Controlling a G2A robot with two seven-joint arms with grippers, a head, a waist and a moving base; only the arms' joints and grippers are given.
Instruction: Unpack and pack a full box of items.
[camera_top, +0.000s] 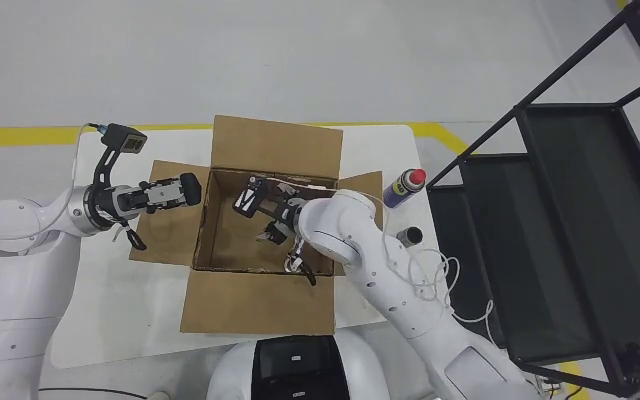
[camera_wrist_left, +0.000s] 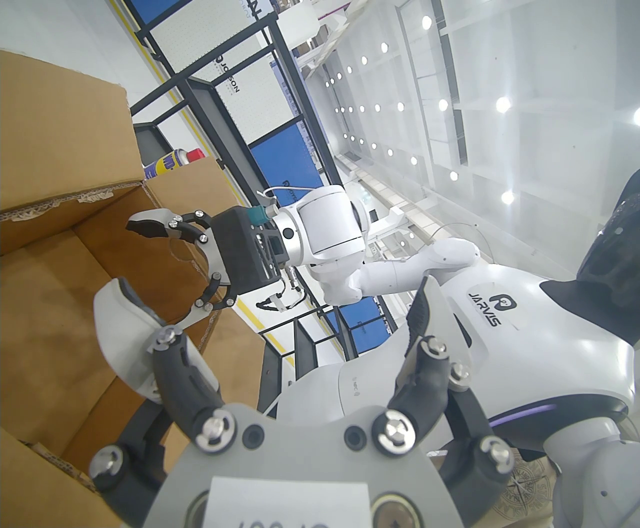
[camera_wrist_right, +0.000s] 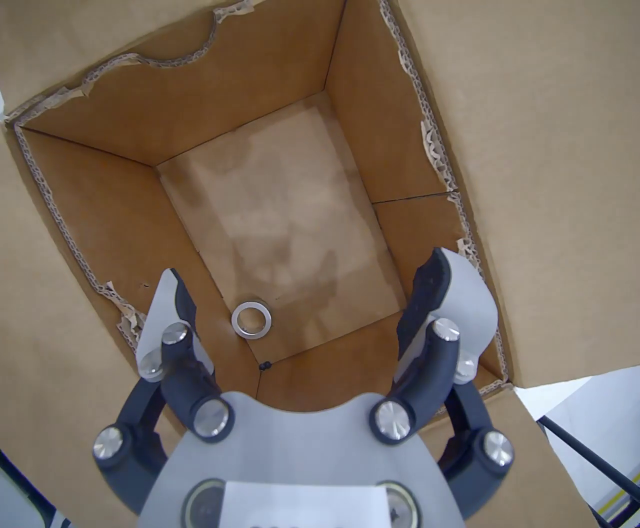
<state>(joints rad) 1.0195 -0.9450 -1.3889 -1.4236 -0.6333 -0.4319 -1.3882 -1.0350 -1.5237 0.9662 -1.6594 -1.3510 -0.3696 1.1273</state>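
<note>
Box (camera_top: 275, 148): table (camera_top: 120, 300) centre, flaps open | right claw (camera_wrist_right: 302, 272): open, empty, above box interior | ring (camera_wrist_right: 251, 320): on box floor | left claw (camera_top: 190, 188): open, empty, box's 9 o'clock | spray can (camera_top: 405, 186): box's 3 o'clock

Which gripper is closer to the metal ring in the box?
Right. The right gripper hangs over the open box, above the ring on its floor; the left gripper is outside the box, over its side flap.

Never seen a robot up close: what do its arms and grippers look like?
The left arm and right arm are rounded white shells. The left gripper and right gripper each have a grey plate, black links with silver bolts, and two curved white fingers with black pads. A thin white cable plugs in by the right wrist.
</note>
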